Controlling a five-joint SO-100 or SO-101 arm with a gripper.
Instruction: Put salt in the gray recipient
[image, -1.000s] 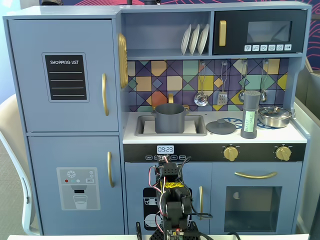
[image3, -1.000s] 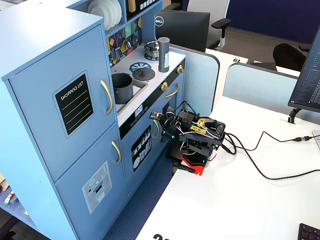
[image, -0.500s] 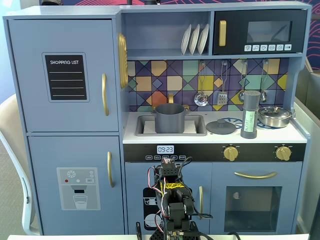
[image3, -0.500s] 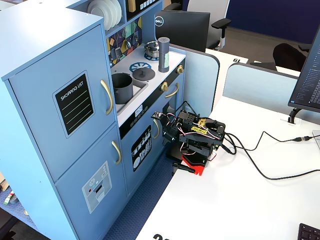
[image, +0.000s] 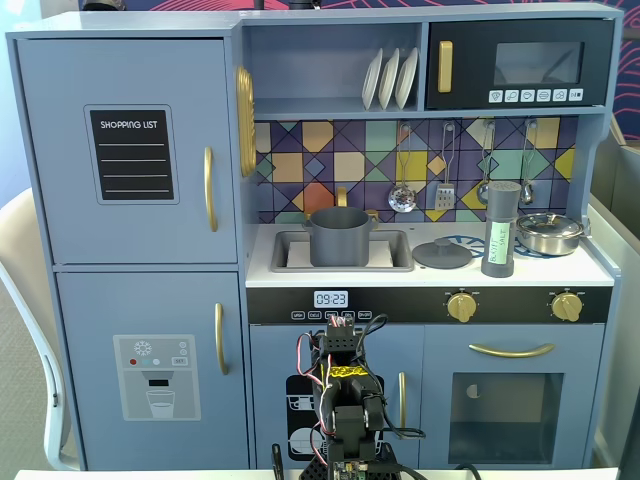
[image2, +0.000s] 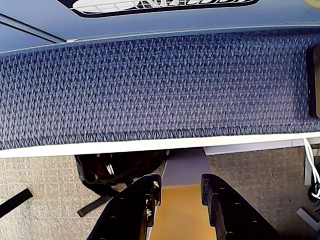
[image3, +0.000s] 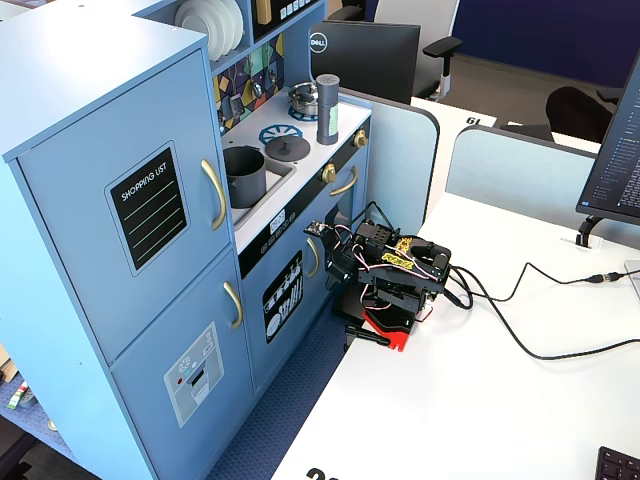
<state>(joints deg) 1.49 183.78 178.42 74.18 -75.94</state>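
- The salt (image: 499, 228) stands upright on the toy kitchen counter (image: 600, 272), at the right side in a fixed view, just beside the shiny steel pan (image: 550, 232) and near the flat gray lid (image: 441, 254); its long side points straight up; in the other fixed view it shows far back on the counter (image3: 327, 96).
- The gray recipient (image: 338, 236) sits in the sink (image: 290, 260), to the left of the salt in that view, with the lid between them.
- The gripper (image2: 181, 192) is low down, folded with the arm (image: 343, 400) on the white table (image3: 480, 400); the salt is well above it and off to the right in the front fixed view, so I think the arm must lift up and reach right.
- In the wrist view the two black fingers (image2: 150, 192) are a little apart with nothing between them; they look down at the blue carpet strip (image2: 150, 90).
- Compared with a second ago, the arm has barely shifted; the salt and the gray recipient have not moved.
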